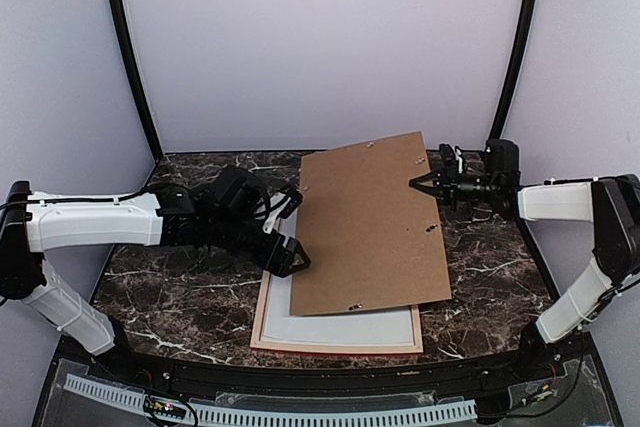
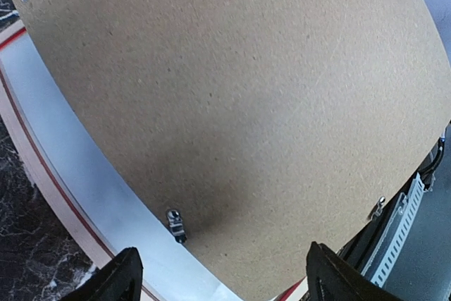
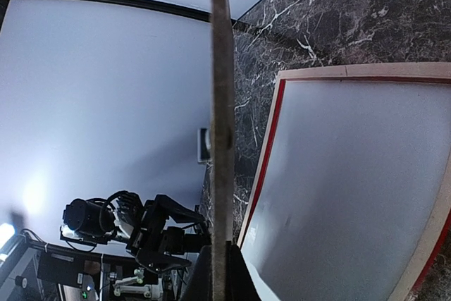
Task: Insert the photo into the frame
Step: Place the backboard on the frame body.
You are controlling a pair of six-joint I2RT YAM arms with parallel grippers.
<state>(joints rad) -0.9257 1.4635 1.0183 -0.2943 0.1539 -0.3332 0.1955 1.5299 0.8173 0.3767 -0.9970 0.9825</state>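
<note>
The frame (image 1: 335,349) lies back-up on the table, its pale wood rails showing; red edges show in the left wrist view (image 2: 28,167) and the right wrist view (image 3: 268,153). A white sheet (image 1: 340,330) fills it. The photo's dark print is not visible. A plain brown backing board (image 1: 370,232) hangs tilted over the frame. My right gripper (image 1: 422,183) is shut on the board's far right edge, seen edge-on in the right wrist view (image 3: 220,273). My left gripper (image 1: 295,257) is open at the board's left edge, empty, just above it (image 2: 220,259).
Dark marble table (image 1: 180,297) with white walls and black corner poles behind. Small metal turn clips (image 2: 175,223) sit along the board's edges. A black rail and a perforated strip (image 1: 300,412) run along the near edge.
</note>
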